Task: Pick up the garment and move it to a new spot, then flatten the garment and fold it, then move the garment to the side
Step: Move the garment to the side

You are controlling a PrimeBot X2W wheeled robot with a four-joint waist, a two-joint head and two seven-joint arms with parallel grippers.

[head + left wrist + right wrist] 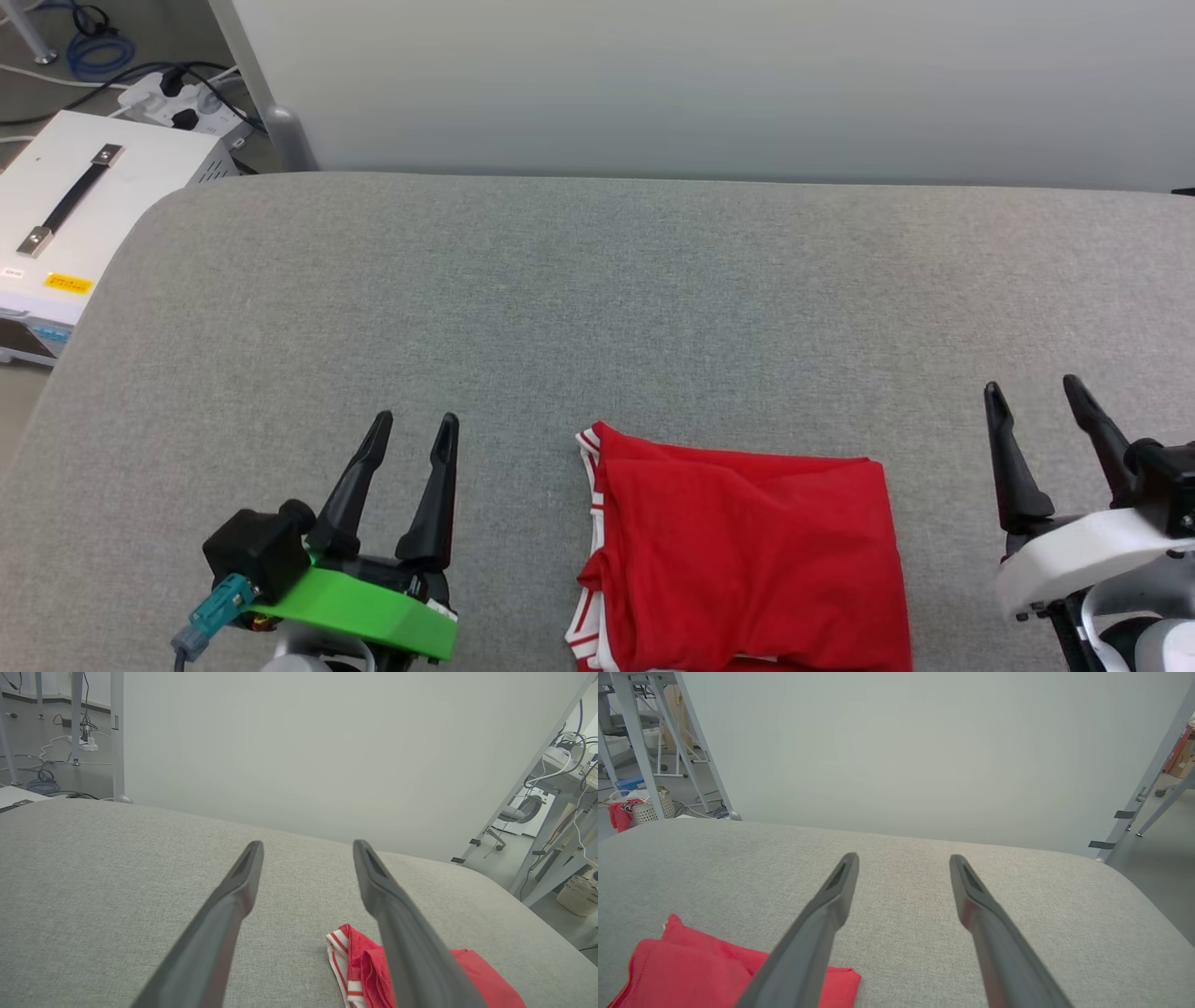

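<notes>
The garment, red with white-and-red striped trim on its left edge, lies folded into a rectangle on the grey table at the near edge, a little right of centre. My left gripper hovers open to its left, apart from it, nothing between the fingers. My right gripper stands open to its right, also apart and empty. In the left wrist view the garment shows partly behind the right finger. In the right wrist view the garment lies at lower left, beside my right gripper. My left gripper points toward the far wall.
The grey fabric table stretches wide behind the garment, ending at a pale wall panel. A white box with a black handle and a power strip sit off the table's left corner. A basket stands on the floor.
</notes>
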